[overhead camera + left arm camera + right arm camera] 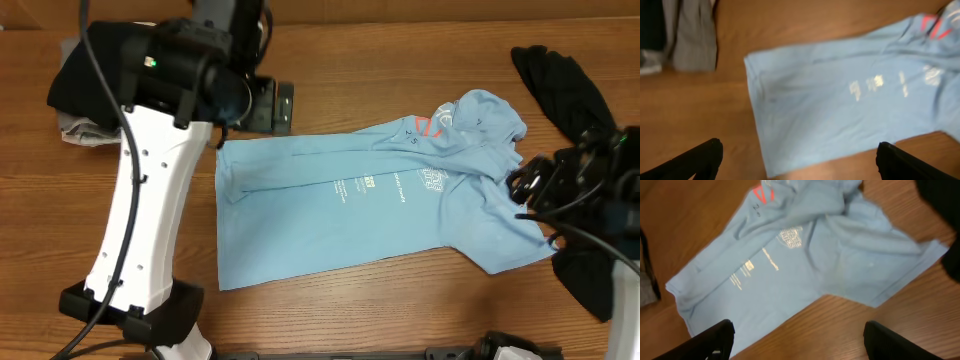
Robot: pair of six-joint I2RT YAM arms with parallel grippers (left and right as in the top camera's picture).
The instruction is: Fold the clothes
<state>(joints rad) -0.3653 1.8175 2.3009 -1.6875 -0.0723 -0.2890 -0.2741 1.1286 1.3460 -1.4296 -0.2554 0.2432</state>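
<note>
Of the clothes, a light blue T-shirt (350, 215) with white chest print lies spread on the wooden table, hem to the left, collar at the upper right, its right part rumpled. My left gripper (268, 106) hovers by the hem's far corner. In the left wrist view it (800, 162) is open above the shirt (840, 95), nothing between its fingers (695, 160). My right gripper (527, 186) hangs at the shirt's right edge. In the right wrist view it (800, 340) stands open over the edge of the shirt (805, 265).
A black garment (560, 75) lies at the back right, and more black cloth (590, 280) sits under my right arm. A pile of grey and black garments (75, 125) rests at the back left, also seen as grey cloth (695, 35) in the left wrist view.
</note>
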